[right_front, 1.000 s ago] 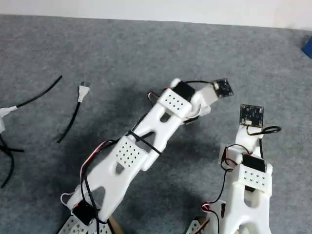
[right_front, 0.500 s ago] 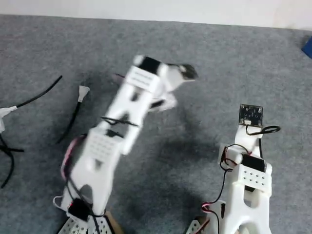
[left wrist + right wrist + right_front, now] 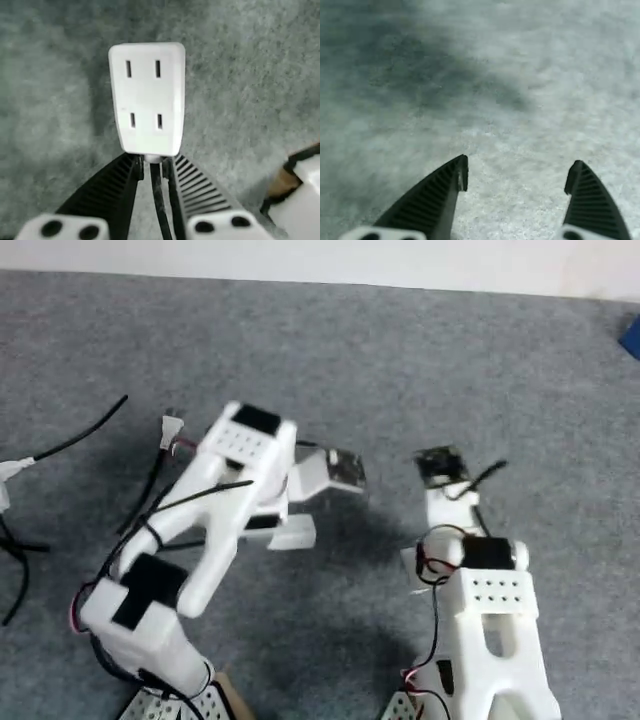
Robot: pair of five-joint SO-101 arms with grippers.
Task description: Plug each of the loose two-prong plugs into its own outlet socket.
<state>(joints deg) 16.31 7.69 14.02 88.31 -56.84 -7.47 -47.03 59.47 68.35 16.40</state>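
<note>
My left gripper (image 3: pixel 152 162) is shut on the base of a white outlet block (image 3: pixel 147 97) that has two two-slot sockets; the block's black cable runs back between the fingers. In the high view the block (image 3: pixel 292 533) pokes out from under the left arm, above the grey carpet. One loose white two-prong plug (image 3: pixel 170 427) on a black cable lies left of that arm. Another white plug (image 3: pixel 8 472) lies at the left edge. My right gripper (image 3: pixel 520 167) is open over bare carpet and holds nothing; its wrist (image 3: pixel 442 468) sits right of the block.
Black cables (image 3: pixel 80 440) trail across the carpet at the left. A blue object (image 3: pixel 632 335) shows at the right edge. Bare grey carpet (image 3: pixel 400 350) lies beyond both arms, up to the pale strip at the back.
The left arm has swung left and drawn back with the outlet block, ending close to the loose plug. The right arm has shifted left and turned slightly.
</note>
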